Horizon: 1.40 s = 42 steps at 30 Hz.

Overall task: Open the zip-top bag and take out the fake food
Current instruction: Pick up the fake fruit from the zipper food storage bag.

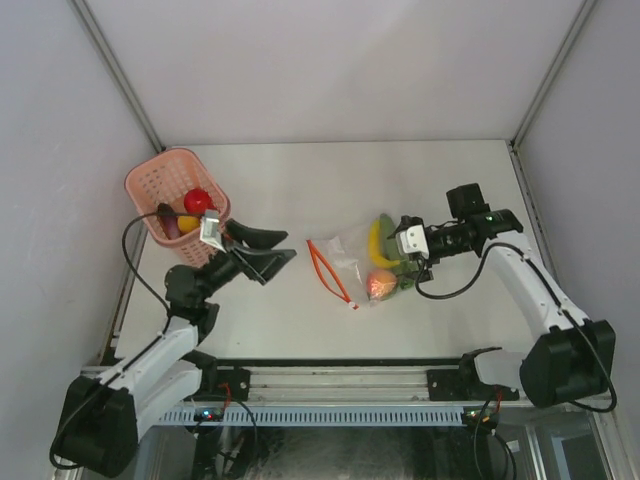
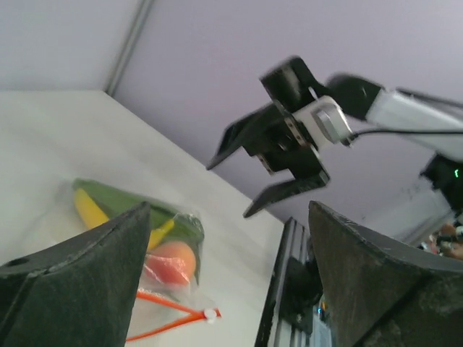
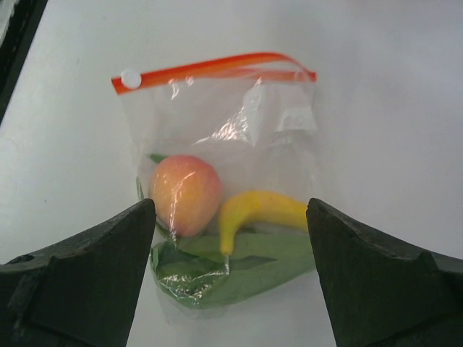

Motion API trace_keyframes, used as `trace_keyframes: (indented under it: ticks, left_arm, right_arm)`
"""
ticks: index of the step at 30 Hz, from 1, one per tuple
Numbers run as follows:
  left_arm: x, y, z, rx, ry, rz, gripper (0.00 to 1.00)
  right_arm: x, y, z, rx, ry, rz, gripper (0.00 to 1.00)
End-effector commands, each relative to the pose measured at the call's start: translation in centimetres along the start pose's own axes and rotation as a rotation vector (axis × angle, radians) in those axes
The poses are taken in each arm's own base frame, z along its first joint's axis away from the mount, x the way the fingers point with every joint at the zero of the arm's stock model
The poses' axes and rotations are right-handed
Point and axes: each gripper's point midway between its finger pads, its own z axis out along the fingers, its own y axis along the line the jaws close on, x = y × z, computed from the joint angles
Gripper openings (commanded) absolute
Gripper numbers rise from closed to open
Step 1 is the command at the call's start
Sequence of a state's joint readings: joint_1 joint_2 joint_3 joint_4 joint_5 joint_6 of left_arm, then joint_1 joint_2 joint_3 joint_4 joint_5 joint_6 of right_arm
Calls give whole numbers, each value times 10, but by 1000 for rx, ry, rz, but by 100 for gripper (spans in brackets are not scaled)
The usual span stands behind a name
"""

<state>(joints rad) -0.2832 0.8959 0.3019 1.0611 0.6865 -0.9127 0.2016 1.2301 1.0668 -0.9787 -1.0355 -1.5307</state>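
The clear zip-top bag lies flat mid-table; its red-orange zipper strip at the left end is parted into a V. Inside are fake food pieces: a yellow banana, an orange-red peach and a green leaf. My right gripper is open over the bag's closed end, jaws well above the food. In the right wrist view I see the bag, peach and banana. My left gripper is open and empty, left of the zipper, raised and pointing at the bag.
A pink perforated basket stands at the back left, beside the left arm, holding red, yellow and purple toy pieces. Grey walls enclose the table. A metal rail runs along the near edge.
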Motion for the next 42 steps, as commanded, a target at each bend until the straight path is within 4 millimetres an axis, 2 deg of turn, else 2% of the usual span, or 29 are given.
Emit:
trace_keyframes:
  ticks: [1,3,8,11,16,19,22,26,29,33,38,42]
  left_arm:
    - [33,23,-9,-147,61,309,84]
    - [55,43,-16,-270,140,399,76]
    - [100,79,-32,-420,288,410,36]
    - [129,93,-37,-452,396,388,27]
    - [163,105,-32,-436,468,326,25]
    - [173,109,-16,-400,471,305,25]
    - [176,113,5,-369,466,314,26]
    - [182,121,23,-346,460,328,28]
    - [182,123,26,-336,441,333,28]
    - [173,117,16,-339,394,357,28]
    - [160,96,2,-293,352,381,29]
    - [161,92,2,-266,359,387,41]
  right_arm:
    - [34,13,5,-103,107,-91,82]
    - [46,18,11,-131,127,-75,79]
    - [85,26,29,-178,251,-47,72]
    - [104,27,36,-198,314,-14,62]
    - [118,27,47,-205,367,-10,52]
    - [120,28,55,-210,382,-23,48]
    - [126,32,62,-237,402,-19,40]
    - [128,30,67,-225,412,2,18]
    - [131,26,69,-206,434,5,1]
    - [134,19,69,-175,455,21,0]
    - [128,17,69,-158,431,23,0]
    - [117,21,67,-174,385,8,0]
